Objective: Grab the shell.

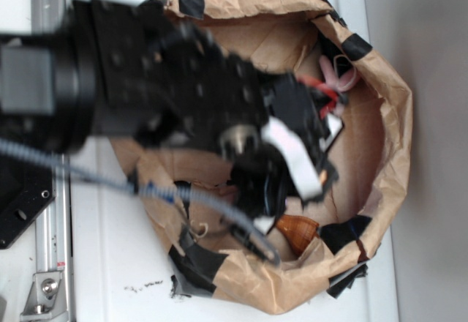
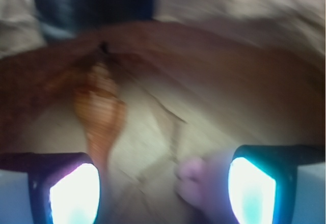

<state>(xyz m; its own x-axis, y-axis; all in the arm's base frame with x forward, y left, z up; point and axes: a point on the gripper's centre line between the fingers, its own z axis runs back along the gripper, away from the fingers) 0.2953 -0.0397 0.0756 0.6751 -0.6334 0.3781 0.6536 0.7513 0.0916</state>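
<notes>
Shell (image 2: pixel 100 113): one, in paper bag (image 1: pixel 380 117) | bunny (image 2: pixel 196 180): one | jaws (image 2: pixel 163 188): spread, empty

White tabletop (image 1: pixel 110 263), grey metal rail (image 1: pixel 45 278) left, even light.

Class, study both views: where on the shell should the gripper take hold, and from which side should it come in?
Probably the wide ribbed middle of the shell, not the thin pointed end, which could slip out. It lies flat on the paper bag's floor near the wall, so come straight down from above, fingers either side of its length. The open gripper must first shift toward the left finger, where the shell lies.
</notes>
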